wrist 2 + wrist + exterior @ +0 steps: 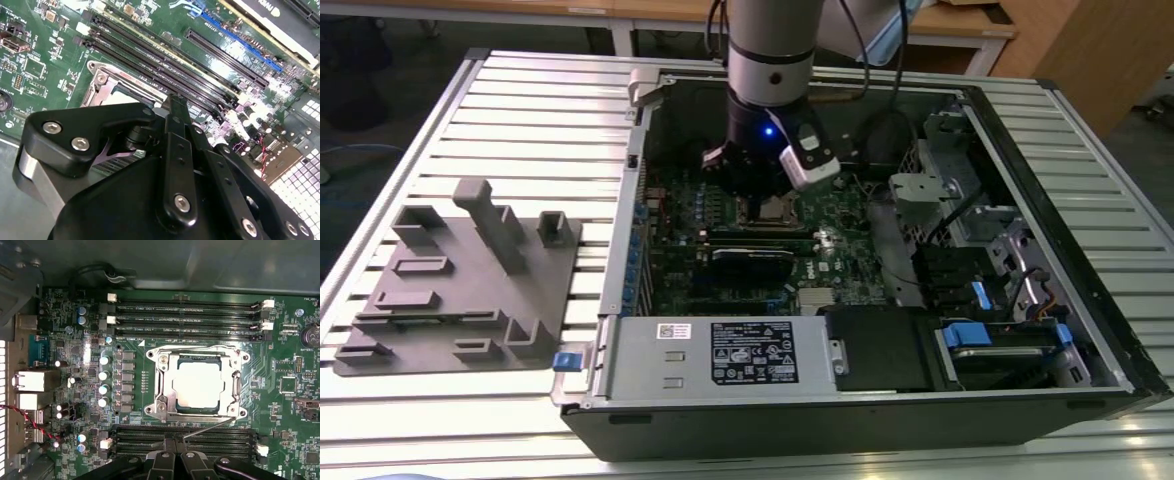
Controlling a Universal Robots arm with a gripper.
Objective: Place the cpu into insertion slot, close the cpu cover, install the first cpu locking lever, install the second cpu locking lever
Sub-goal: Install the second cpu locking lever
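Item 1, grey fixture block [454, 280]: on the bench [520, 90], well off to the exterior view's left of the insertion slot [167, 371], parked clear of the work

Item 2, cpu [200, 385]: seated flat in the slot; cpu cover [236, 387] lies down over its edges to clamp it

Item 3, locking lever [210, 427]: thin wire angled away from the slot's edge, I judge not yet latched

Item 4, gripper [173, 440]: fingers [162, 457] clenched, tips meeting the lever's free end; I cannot tell if they pinch it

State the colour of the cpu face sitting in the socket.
Dull silver-grey, seen best in the first wrist view: the cpu framed by the silvery cpu cover.
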